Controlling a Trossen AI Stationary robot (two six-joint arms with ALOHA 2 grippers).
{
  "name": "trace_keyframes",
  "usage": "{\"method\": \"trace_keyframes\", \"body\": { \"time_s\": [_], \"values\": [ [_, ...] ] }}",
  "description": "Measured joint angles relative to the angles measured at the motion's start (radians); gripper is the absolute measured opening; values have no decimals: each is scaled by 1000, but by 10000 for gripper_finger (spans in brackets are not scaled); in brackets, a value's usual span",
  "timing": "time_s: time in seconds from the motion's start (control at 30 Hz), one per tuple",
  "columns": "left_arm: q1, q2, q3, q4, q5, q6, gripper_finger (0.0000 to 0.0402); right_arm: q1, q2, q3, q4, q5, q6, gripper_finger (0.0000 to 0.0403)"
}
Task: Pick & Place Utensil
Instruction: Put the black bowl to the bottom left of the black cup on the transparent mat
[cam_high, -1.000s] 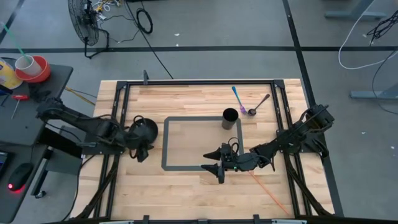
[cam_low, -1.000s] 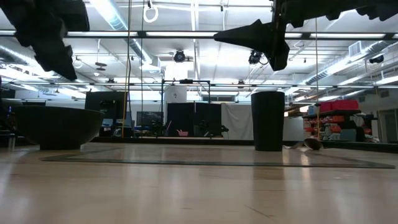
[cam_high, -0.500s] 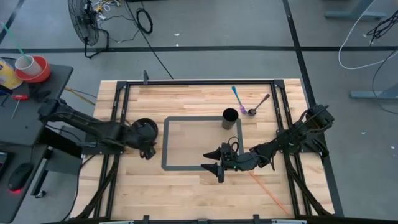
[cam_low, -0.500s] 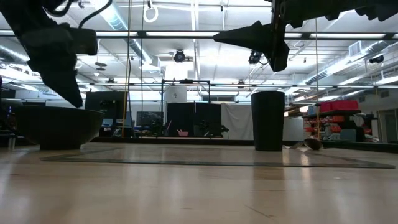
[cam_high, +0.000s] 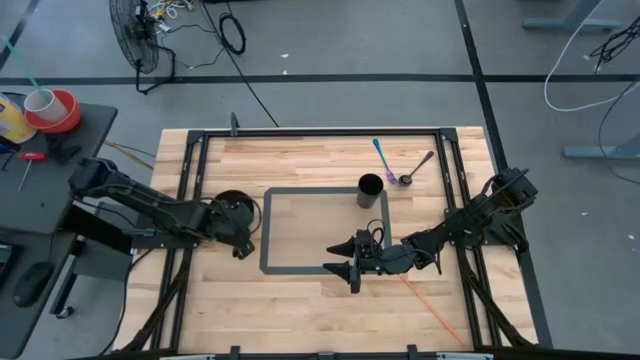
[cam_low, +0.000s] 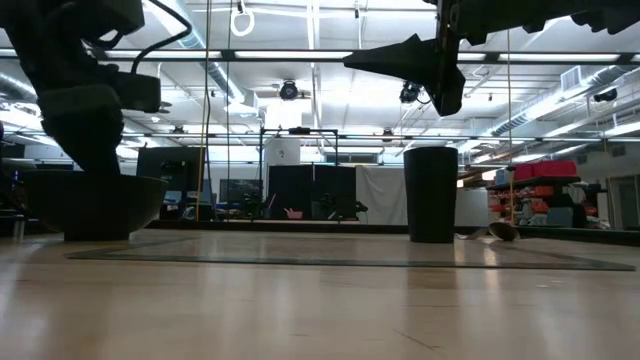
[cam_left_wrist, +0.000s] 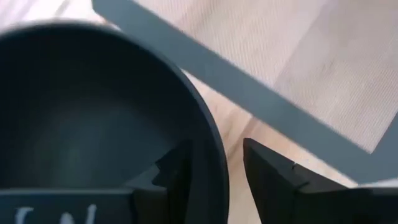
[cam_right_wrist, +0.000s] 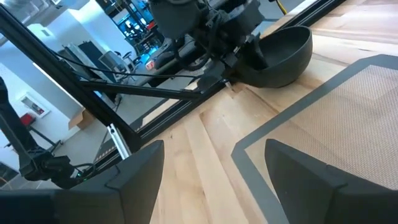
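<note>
A black bowl (cam_high: 228, 205) (cam_low: 95, 205) sits on its base on the wood table, just left of the grey taped rectangle (cam_high: 268, 232). My left gripper (cam_high: 241, 243) (cam_left_wrist: 214, 152) is open and down at the bowl's rim on the side toward the rectangle. One finger is inside the bowl and one outside. My right gripper (cam_high: 343, 268) (cam_right_wrist: 214, 149) hangs open above the rectangle's near edge, clear of the table. A blue-purple spoon (cam_high: 383, 160) and a dark spoon (cam_high: 417, 168) lie flat near the far right. My left gripper stands astride the bowl's rim (cam_left_wrist: 208, 143), coming from above with one finger (cam_left_wrist: 177, 177) inside against the wall and the other finger (cam_left_wrist: 273, 180) outside with a gap. Whether the inner finger touches the wall, I cannot tell. The bowl rests on the table.
A black cup (cam_high: 370, 190) (cam_low: 431, 195) stands upright on the rectangle's far right corner. A thin orange line (cam_high: 430, 305) runs across the wood near the right arm. Black frame rails (cam_high: 190, 180) border the table on the left and right.
My left gripper has come down from above the table and shifted slightly toward the table's right, ending astride the bowl's rim. The bowl and my right arm have stayed where they were.
</note>
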Motion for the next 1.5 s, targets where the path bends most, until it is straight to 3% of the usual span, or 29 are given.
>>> {"method": "trace_keyframes", "body": {
  "time_s": [0.33, 0.57, 0.83, 0.93, 1.3, 1.5],
  "values": [
    [0, 15, 1, -3, 18, 11, 59, 0, 0, 0, -8, 0, 1, 280],
    [-2, 16, 64, -28, 17, 28, 11, 0, 0, 0, -17, 0, -11, 280],
    [-17, 41, 221, -40, -23, 200, 13, 0, 0, 0, -32, 0, -12, 280],
    [-22, 85, 290, -52, -21, 286, 10, 10, 0, 0, -45, -49, 14, 280],
    [0, 368, 562, -51, -56, 510, 13, 177, -8, 0, -162, -34, 97, 280],
    [49, 533, 683, 21, 4, 684, 15, 250, -8, 0, -166, -13, 135, 280]
  ]
}}
